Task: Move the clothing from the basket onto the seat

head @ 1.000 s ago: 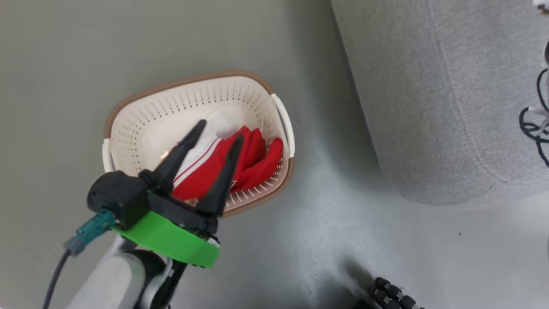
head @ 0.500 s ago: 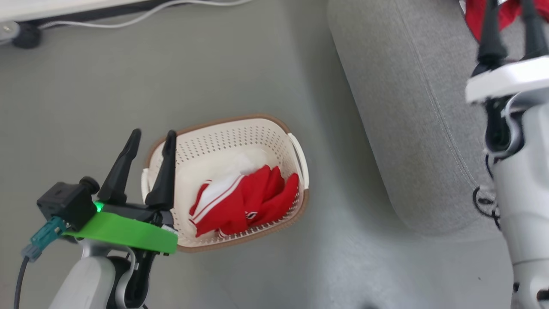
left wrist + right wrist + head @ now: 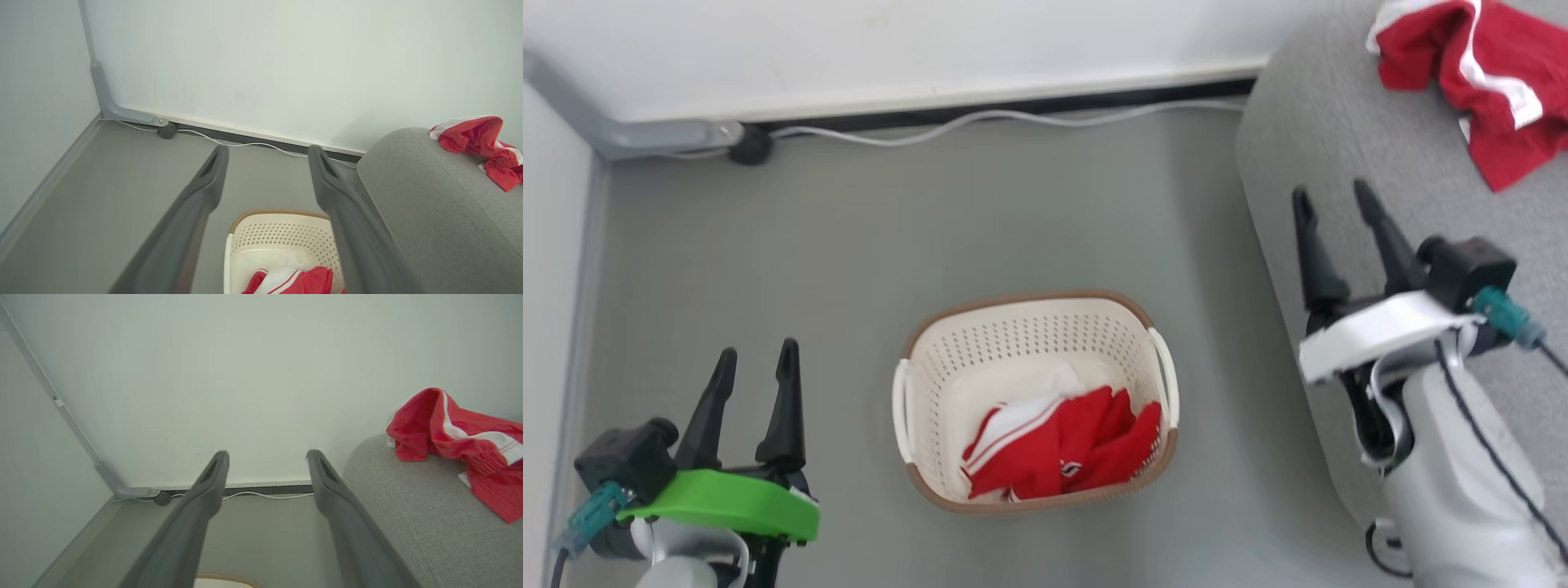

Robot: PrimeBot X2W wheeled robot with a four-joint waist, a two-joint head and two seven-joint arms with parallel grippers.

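Crumpled in the near right corner of the basket (image 3: 1029, 296), on the grey floor (image 3: 849, 245): the striped red garment (image 3: 1054, 457), not yet moved. Dropped on the grey seat (image 3: 1339, 147), toward its far end and well apart from the basket: the second red garment (image 3: 1462, 73), white side stripe showing, free of both arms. Poised over the seat's edge nearest the basket, short of that garment and clear of it: the right gripper (image 3: 1331, 190), fingers spread wide and empty, half a second ago with fingertips right at the red cloth. Well off to the basket's left, over the floor: the left gripper (image 3: 757, 349), fingers wide apart with nothing between them, a second ago directly above the basket, tips over the striped piece. Much of the shift in the head view down to the camera lifting, with wall (image 3: 931, 41) and white cable (image 3: 1013, 118) now in sight; the pull-back of both grippers real all the same, judged against basket and garments. For the task, by judgement: first delivery released and finished, half the load across, one garment left. Next in line, probably: a fresh reach into the basket for the striped piece, then the same carry to the seat.
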